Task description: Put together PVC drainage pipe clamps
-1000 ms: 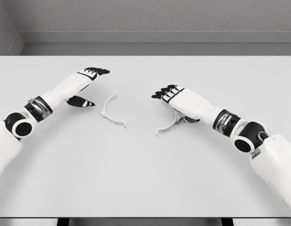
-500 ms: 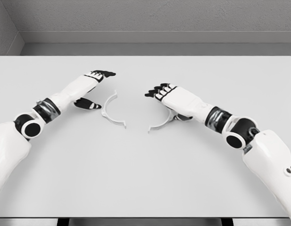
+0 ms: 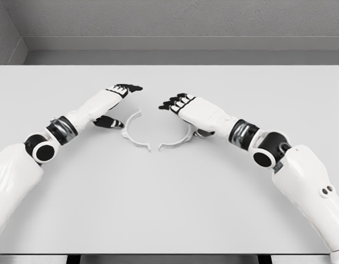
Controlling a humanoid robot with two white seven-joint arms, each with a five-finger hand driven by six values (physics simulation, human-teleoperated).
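Observation:
Two white half-ring clamp pieces lie on the white table [image 3: 169, 209]. The left clamp half [image 3: 127, 133] opens to the right, and its lower tip nearly meets the lower tip of the right clamp half [image 3: 174, 144]. My left hand [image 3: 118, 105] is open, with the fingers above the left half's upper end and the thumb [image 3: 107, 122] just to its left. My right hand [image 3: 185, 118] lies over the upper end of the right half, thumb tucked under the palm and pushing it along the table. That end is hidden.
The table's far edge lies a little short of a grey wall [image 3: 169, 27]. Both forearms lie low over the table, the left arm [image 3: 65, 126] from the lower left and the right arm [image 3: 257, 146] from the lower right.
My right hand has moved left, bringing the right clamp half close to the left one. My left hand has moved right, and the left half has shifted slightly right.

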